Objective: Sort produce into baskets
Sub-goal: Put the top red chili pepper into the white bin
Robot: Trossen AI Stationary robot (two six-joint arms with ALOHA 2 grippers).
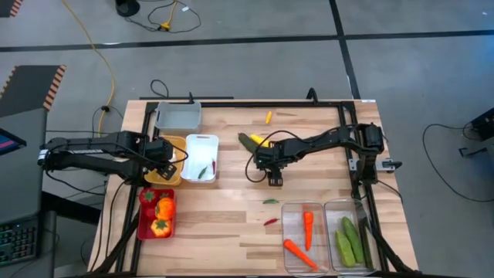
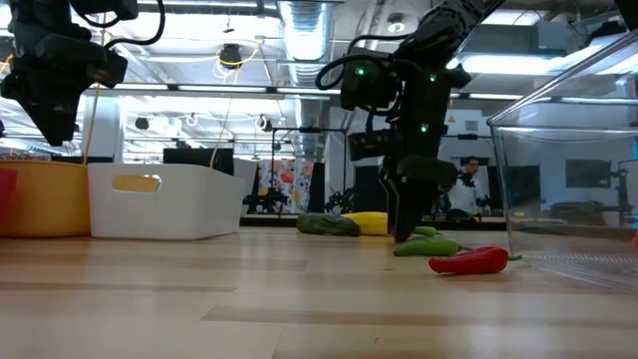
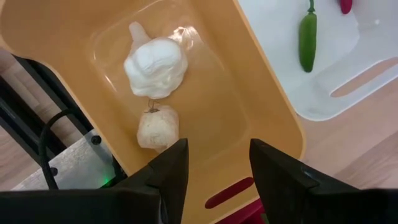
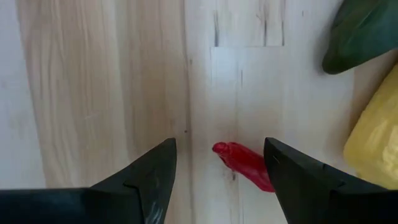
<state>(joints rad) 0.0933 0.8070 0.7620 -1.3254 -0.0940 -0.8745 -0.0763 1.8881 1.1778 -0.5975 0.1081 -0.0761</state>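
**Sorting station status — both tools open, nothing held**

Left tool (image 3: 212,165): positioned above the yellow bin (image 1: 171,164) at the left side of the tabletop (image 1: 231,216). Its fingers stand apart with nothing between them. Directly below it, inside the yellow bin, lie two white garlic pieces (image 3: 155,67), one just beside the other.

Right tool (image 4: 219,163): positioned low over the middle of the tabletop, fingers spread and gripping nothing. A small red chili (image 4: 244,165) lies on the wood between the fingers; contact cannot be determined. A dark green piece (image 1: 247,141) and a yellow piece (image 1: 258,140) lie together just beyond this tool.

Bin contents:
- White bin (image 1: 201,157), beside the yellow bin — one green chili (image 3: 307,38) and one small red piece (image 3: 346,5).
- Red bin (image 1: 143,224), at the front left — red and orange peppers (image 1: 163,208).
- Grey bin (image 1: 178,116), at the rear left — contents not visible.
- Clear bin (image 1: 293,239), front right — two orange carrots (image 1: 307,228).
- Second clear bin (image 1: 333,212), at the right edge — green cucumbers (image 1: 349,241).

Loose produce: a green chili (image 1: 270,201) and a red chili (image 1: 270,222) lie on the tabletop near the clear bins; a small yellow-orange piece (image 1: 268,117) lies near the rear edge.
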